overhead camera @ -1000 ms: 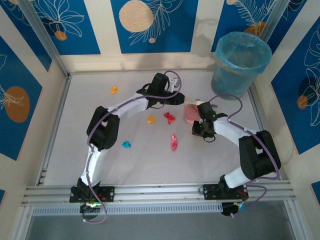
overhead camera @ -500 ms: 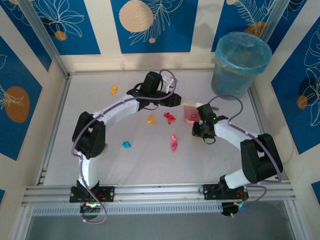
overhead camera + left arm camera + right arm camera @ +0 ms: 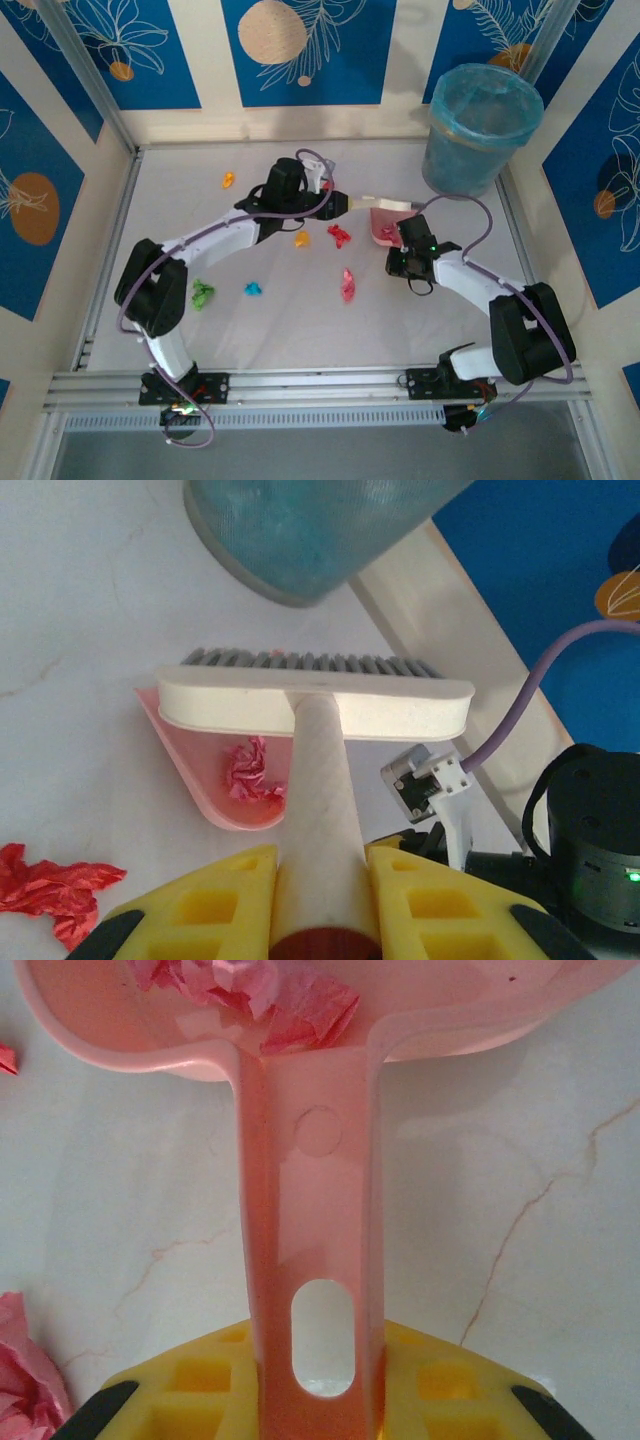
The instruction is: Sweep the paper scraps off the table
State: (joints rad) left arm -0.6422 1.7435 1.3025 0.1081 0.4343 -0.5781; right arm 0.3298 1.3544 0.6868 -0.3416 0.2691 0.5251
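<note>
Though faint overhead, pink scrap (image 3: 300, 1005) (crumpled) in dustpan (image 3: 310, 1210)

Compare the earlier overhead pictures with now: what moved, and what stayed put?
The left arm swung its elbow to the left and nearer its base, uncovering a green scrap; its wrist shifted left. The right arm eased its elbow slightly nearer. Both sets of jaws kept their grips, left on the brush, right on the dustpan. The other scraps stayed put.
</note>
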